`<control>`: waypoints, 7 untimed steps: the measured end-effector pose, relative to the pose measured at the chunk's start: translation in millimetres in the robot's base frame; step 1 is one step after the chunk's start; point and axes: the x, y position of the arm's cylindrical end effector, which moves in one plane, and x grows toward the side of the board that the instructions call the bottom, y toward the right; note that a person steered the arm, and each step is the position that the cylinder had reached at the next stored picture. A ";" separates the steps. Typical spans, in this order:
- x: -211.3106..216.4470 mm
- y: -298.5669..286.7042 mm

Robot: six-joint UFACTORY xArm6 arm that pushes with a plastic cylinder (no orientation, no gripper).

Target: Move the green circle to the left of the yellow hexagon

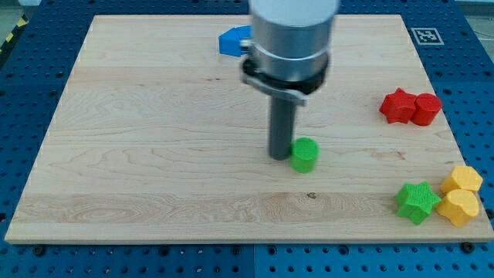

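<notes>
You have no claw in view, only my tip (pixel 279 157) touching the green circle (pixel 304 155) mid-bench (pixel 154 154), well left of the yellow hexagon (pixel 459 207) at lower right.

Single view, set in front of and above the board (pixel 154 154), angled downward, near enough to crop the arm (pixel 293 46).
</notes>
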 end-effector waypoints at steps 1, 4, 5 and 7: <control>9.3 54.8; 16.0 114.3; 16.6 121.2; 21.9 85.1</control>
